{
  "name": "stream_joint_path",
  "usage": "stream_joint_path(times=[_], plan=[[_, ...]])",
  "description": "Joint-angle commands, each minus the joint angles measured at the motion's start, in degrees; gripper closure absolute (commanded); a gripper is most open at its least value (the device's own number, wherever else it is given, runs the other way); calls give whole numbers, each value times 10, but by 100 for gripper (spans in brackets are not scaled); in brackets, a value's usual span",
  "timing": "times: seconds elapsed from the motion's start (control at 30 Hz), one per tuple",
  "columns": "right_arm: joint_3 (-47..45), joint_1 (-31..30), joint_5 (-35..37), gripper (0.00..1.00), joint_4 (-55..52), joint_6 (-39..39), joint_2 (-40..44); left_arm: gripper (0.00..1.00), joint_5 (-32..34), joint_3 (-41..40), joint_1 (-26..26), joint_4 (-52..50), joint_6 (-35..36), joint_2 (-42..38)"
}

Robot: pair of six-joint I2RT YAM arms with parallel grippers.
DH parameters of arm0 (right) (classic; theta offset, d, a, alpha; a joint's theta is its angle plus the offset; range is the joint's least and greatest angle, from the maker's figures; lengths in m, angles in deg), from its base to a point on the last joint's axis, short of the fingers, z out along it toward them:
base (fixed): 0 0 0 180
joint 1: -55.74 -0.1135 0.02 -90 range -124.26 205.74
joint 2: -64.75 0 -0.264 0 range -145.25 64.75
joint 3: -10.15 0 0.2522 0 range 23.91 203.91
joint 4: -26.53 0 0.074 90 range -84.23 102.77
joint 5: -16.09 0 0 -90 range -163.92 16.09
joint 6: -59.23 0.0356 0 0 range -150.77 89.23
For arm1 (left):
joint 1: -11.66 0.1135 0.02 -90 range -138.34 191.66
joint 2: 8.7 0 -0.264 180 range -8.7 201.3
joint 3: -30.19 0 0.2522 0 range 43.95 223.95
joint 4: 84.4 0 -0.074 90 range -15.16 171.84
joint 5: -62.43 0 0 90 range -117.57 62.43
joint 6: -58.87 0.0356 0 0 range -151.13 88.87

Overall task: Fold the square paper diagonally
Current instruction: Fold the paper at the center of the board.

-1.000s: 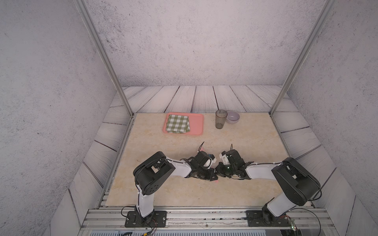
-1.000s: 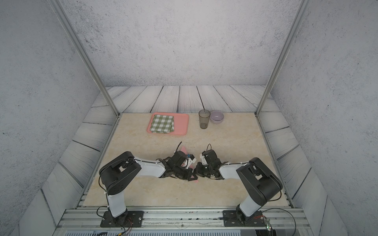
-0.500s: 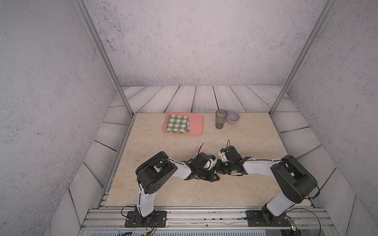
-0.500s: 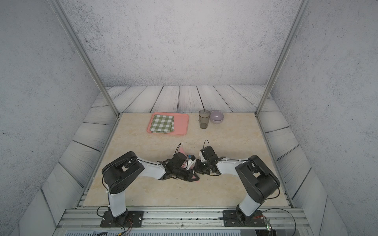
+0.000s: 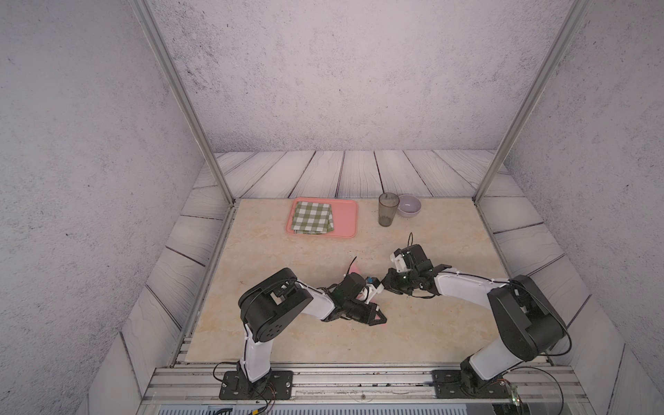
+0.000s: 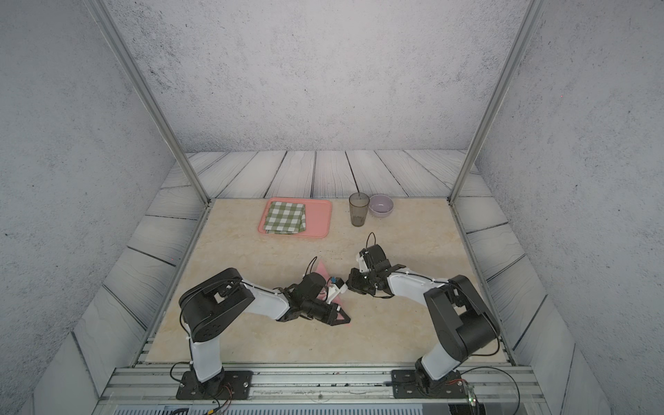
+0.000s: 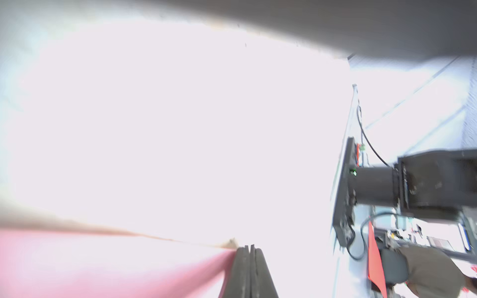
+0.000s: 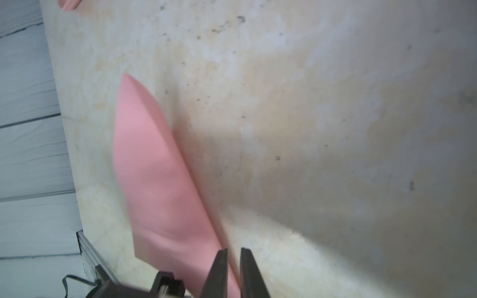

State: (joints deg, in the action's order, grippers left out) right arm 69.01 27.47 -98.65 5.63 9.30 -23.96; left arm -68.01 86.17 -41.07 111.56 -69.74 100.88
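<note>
The square paper (image 8: 160,175) is a pink sheet lying doubled over on the beige table, mostly hidden under my left arm in both top views; only a pink tip (image 5: 355,268) (image 6: 321,268) and slivers show. My left gripper (image 5: 380,318) (image 7: 249,249) is shut, low on the table, with the pink paper (image 7: 103,265) right beside its fingers. My right gripper (image 5: 385,285) (image 8: 233,251) faces the left one from farther back, beside the paper's middle. Its jaws stand a narrow gap apart, and the paper's folded edge runs into that gap.
A salmon-pink tray (image 5: 350,215) with a green-and-white checked cloth (image 5: 312,217) sits at the back of the table. To its right stand a dark tumbler (image 5: 388,210) and a pale bowl (image 5: 409,205). Metal frame posts rise at the back corners.
My right gripper's jaws have parted slightly and its wrist has lifted towards the back. The left arm has shifted a little to the right, gripper still shut.
</note>
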Motion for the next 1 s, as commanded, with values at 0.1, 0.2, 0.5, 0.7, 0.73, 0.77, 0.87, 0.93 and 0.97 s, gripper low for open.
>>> stream_joint_path(times=[0.1,0.2,0.5,0.7,0.73,0.77,0.87,0.93,0.97], plan=[[74,-2,-61,82,-90,-92,-7,100,-32,-59,-5,73,-9,14],[93,-2,-119,82,-73,-104,-45,100,-43,-75,-6,108,-10,17],[158,-8,-192,82,-76,-141,-148,100,-57,-75,-8,110,-1,32],[200,-13,-196,82,-69,-140,-215,100,-55,-67,-12,101,1,39],[206,-13,-193,82,-68,-137,-228,100,-56,-64,-13,98,2,41],[212,-12,-189,82,-63,-132,-240,100,-57,-61,-13,93,3,43],[223,-13,-182,82,-40,-114,-270,100,-57,-54,-18,78,9,44],[228,-13,-177,82,-28,-104,-286,100,-55,-49,-21,69,12,44],[231,-13,-172,82,-22,-99,-292,100,-56,-47,-23,65,13,44]])
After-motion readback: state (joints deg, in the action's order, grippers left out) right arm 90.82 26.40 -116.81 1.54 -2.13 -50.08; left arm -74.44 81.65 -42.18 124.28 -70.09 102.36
